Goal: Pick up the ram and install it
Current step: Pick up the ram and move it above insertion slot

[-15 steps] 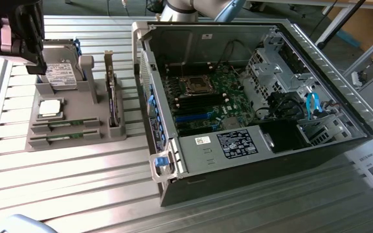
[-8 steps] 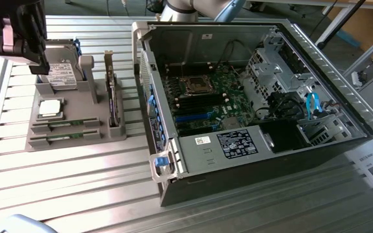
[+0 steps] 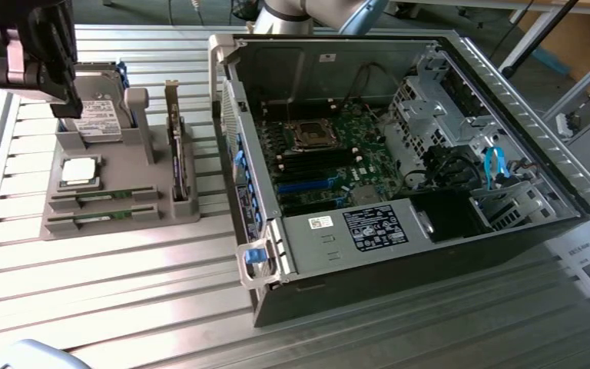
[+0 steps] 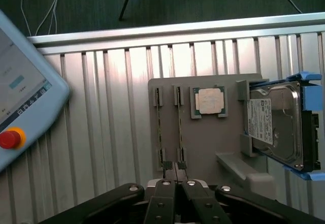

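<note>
High on the exterior view's left, the gripper [image 3: 65, 109] hangs over the grey holder [image 3: 120, 175]. Its fingers are pressed together with nothing between them. The ram [image 4: 179, 127] sits in its slot in that holder, beside a second stick [image 4: 158, 127]. I think the job has hardly begun: picking it up and putting it into the computer case [image 3: 310, 231] are both left to do.
</note>
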`<state>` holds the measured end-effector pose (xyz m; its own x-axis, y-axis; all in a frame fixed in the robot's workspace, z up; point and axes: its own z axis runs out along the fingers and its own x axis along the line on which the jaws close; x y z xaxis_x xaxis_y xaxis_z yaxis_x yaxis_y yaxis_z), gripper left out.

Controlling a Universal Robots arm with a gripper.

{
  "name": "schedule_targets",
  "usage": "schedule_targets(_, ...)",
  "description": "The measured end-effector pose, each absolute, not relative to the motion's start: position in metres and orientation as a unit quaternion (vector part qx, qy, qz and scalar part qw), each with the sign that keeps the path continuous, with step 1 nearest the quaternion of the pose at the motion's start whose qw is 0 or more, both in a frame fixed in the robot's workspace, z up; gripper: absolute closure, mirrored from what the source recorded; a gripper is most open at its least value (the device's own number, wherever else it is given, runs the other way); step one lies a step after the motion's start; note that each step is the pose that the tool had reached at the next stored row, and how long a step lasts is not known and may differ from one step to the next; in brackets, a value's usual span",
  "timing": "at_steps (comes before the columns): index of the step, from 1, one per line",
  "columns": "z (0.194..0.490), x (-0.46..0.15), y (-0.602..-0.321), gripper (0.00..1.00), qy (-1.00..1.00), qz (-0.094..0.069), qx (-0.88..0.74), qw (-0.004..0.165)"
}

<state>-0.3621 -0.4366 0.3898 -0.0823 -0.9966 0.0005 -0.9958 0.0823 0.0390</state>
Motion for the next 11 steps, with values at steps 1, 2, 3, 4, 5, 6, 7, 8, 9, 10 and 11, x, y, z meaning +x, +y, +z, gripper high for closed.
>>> schedule_targets(1,0.3897,-0.3621,-0.4366,0.9,-0.736,-0.014,0.677,0.013)
schedule_targets(2,0.3892,-0.3621,-0.4366,0.9,-0.736,-0.014,0.677,0.013)
schedule_targets(3,0.3889,-0.3621,-0.4366,0.9,-0.736,-0.014,0.677,0.013)
schedule_targets(4,0.3885,-0.3621,-0.4366,0.9,-0.736,-0.014,0.677,0.013)
schedule_targets(5,0.3885,-0.3621,-0.4366,0.9,-0.736,-0.014,0.677,0.013)
schedule_targets(6,0.3885,-0.3621,-0.4366,0.9,-0.735,-0.014,0.677,0.013)
schedule_targets(7,0.3884,-0.3621,-0.4366,0.9,-0.736,-0.014,0.677,0.013)
schedule_targets(8,0.3884,-0.3621,-0.4366,0.9,-0.736,-0.014,0.677,0.013)
schedule_targets(9,0.3884,-0.3621,-0.4366,0.9,-0.736,-0.014,0.677,0.013)
schedule_targets(10,0.3883,-0.3621,-0.4366,0.9,-0.736,-0.014,0.677,0.013)
schedule_targets(11,0.3881,-0.3621,-0.4364,0.9,-0.736,-0.014,0.677,0.013)
